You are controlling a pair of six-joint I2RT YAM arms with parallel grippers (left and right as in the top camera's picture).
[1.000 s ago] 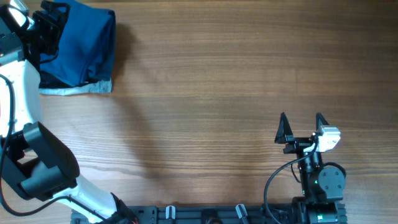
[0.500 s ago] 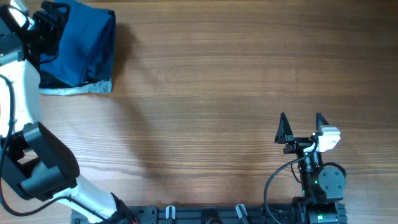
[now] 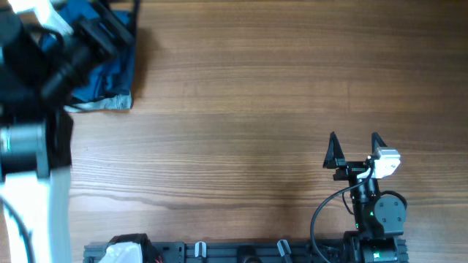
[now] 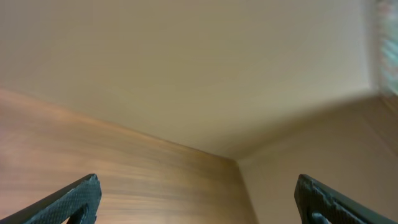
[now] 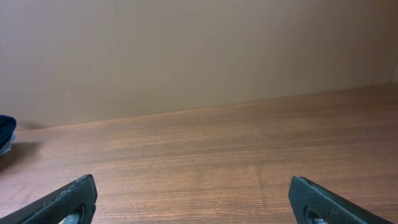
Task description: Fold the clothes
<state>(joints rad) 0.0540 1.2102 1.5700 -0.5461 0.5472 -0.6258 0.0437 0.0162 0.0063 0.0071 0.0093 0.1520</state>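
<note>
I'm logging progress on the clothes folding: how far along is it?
Looks done: the blue garment lies folded at a corner of the table. In hand: nothing; left gripper and right gripper are open and empty. Left: no unfolded clothing shows in any view.

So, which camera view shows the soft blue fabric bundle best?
The overhead view: the soft blue fabric bundle shows there, though the left arm covers part. The right wrist view catches only a dark sliver at its left edge; the left wrist view shows none.

L arm [image 3: 36, 197]: black joints, white link, blurred. R arm [image 3: 380, 212]: black, looping cable, green LED, white block. R gripper [image 3: 354, 136]: pointed black fingers.
</note>
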